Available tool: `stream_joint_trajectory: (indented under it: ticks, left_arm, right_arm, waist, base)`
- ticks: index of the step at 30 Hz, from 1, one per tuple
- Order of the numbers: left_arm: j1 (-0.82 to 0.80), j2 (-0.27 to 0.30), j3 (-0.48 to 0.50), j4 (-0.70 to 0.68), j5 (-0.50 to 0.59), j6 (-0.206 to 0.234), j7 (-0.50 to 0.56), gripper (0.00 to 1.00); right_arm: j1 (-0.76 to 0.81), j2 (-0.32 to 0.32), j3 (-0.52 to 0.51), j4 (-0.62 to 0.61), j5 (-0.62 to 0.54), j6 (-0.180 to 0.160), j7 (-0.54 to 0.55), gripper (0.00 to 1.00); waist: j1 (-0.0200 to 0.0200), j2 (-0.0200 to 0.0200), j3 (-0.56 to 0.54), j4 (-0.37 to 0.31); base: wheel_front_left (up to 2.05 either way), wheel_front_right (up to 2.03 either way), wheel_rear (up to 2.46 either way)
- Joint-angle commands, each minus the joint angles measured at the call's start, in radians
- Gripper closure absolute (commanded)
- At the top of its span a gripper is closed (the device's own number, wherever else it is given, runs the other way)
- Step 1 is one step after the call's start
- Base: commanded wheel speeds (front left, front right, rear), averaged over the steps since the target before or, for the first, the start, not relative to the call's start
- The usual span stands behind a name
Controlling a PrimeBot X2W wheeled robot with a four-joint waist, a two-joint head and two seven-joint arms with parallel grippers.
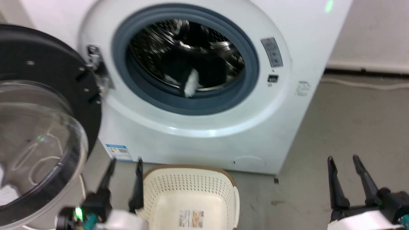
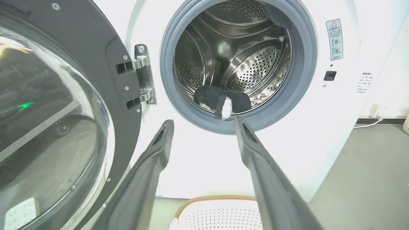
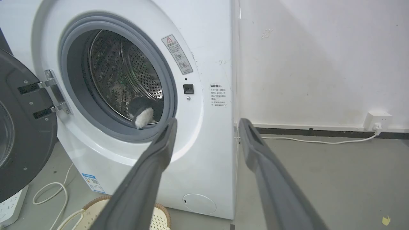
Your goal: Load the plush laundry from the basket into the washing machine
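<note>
The plush laundry [image 1: 191, 75] is lying inside the steel drum [image 2: 243, 60] of the washing machine [image 1: 204, 140], low at the front of the curve. It's a black heap with one white furry tuft hanging toward the grey door seal [image 1: 191, 107]. The round door [image 1: 41, 127] is standing wide open on its hinge, to the left of the opening. The basket [image 1: 188, 185] is sitting on the floor just in front of the washer, its bare bottom showing a label sticker [image 1: 191, 218].

The left gripper [image 1: 126, 159] is hovering just beside the basket's left rim, fingers spread apart and gripping nothing — in the left wrist view they are pointing up toward the drum opening. The right gripper [image 1: 342, 157] is hanging well off to the right over the grey floor [image 1: 351, 121], its two fingers parted as well, with nothing between them. A white cable [image 3: 319, 141] is running along the foot of the wall to a socket [image 3: 378, 119].
</note>
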State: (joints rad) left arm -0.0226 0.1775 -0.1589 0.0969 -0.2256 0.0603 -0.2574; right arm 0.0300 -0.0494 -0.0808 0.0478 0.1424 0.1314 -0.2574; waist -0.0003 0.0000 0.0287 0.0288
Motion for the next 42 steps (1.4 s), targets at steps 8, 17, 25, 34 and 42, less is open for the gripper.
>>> stream_joint_trajectory:
  ticks: [8, 17, 25, 34, 42]
  left_arm:
    - [0.086, -0.028, -0.002, -0.009, 0.064, -0.016, -0.004, 0.00]
    - [0.079, -0.036, 0.001, -0.005, 0.075, -0.042, 0.004, 1.00]
    - [0.075, -0.043, 0.012, -0.012, 0.086, -0.043, 0.022, 1.00]
    - [0.070, -0.049, 0.024, -0.018, 0.097, -0.045, 0.041, 1.00]
    - [0.067, -0.055, 0.034, -0.024, 0.106, -0.046, 0.057, 1.00]
  right_arm:
    - [0.050, -0.001, 0.026, 0.009, 0.010, -0.001, -0.004, 0.00]
    - [0.043, 0.000, 0.029, 0.009, 0.006, 0.000, 0.003, 1.00]
    - [0.038, 0.000, 0.033, 0.005, -0.005, 0.000, 0.021, 1.00]
    - [0.033, 0.000, 0.037, 0.001, -0.016, 0.000, 0.040, 1.00]
    - [0.028, 0.000, 0.040, -0.003, -0.025, 0.000, 0.056, 1.00]
  waist:
    - [0.0003, 0.0000, -0.044, 0.029]
    - [0.0003, 0.0000, -0.042, 0.025]
    - [0.0003, 0.0000, -0.041, 0.021]
    - [0.0003, 0.0000, -0.040, 0.017]
    - [0.0003, 0.0000, -0.039, 0.014]
  base:
    - [0.00, 0.00, 0.00]
    - [0.00, 0.00, 0.00]
    - [0.00, 0.00, 0.00]
    - [0.00, 0.00, 0.00]
    - [0.00, 0.00, 0.00]
